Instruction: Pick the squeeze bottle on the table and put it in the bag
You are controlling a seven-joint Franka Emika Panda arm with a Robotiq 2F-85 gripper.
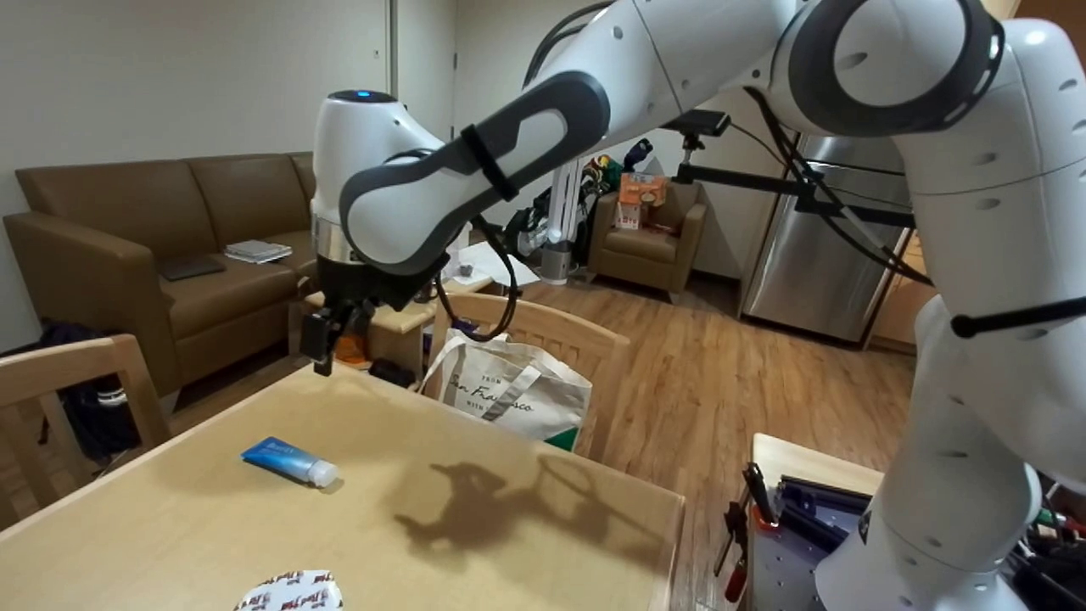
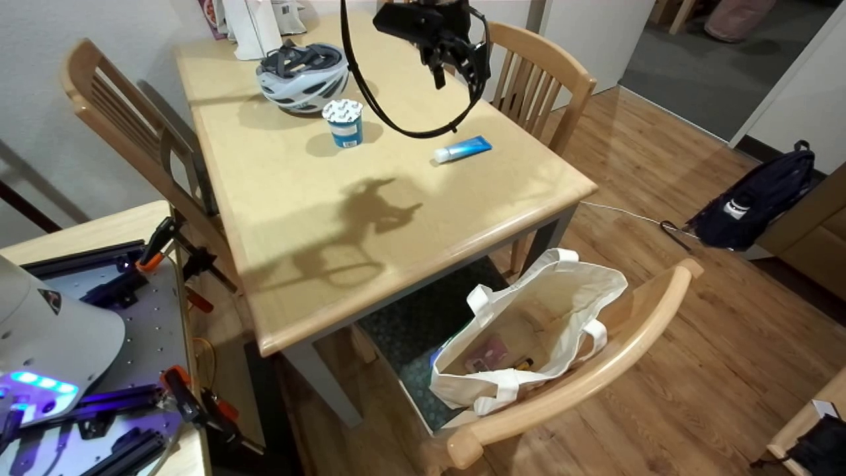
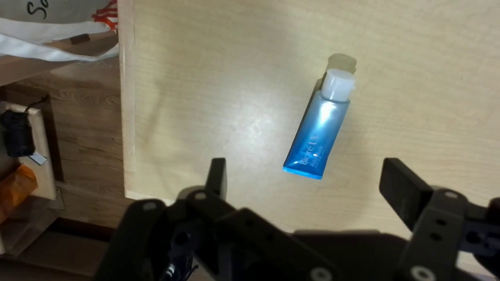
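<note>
The squeeze bottle is a blue tube with a white cap. It lies flat on the table in both exterior views [image 1: 284, 461] [image 2: 464, 149] and in the wrist view [image 3: 318, 128]. My gripper [image 3: 307, 177] is open and empty, above the table; its fingers are apart on either side of the tube's blue end in the wrist view. The gripper also shows in both exterior views [image 1: 327, 344] [image 2: 456, 69]. The bag is a white tote [image 1: 509, 386], standing open on a chair; its inside shows in an exterior view [image 2: 562, 291]. Its edge shows in the wrist view [image 3: 58, 19].
The table [image 2: 277, 165] also bears a blue and white cup [image 2: 345, 125], a bike helmet [image 2: 304, 76] and white bags at the far end. The bag's chair [image 2: 611, 379] stands at the table's edge. Small pink and yellow items lie inside the bag.
</note>
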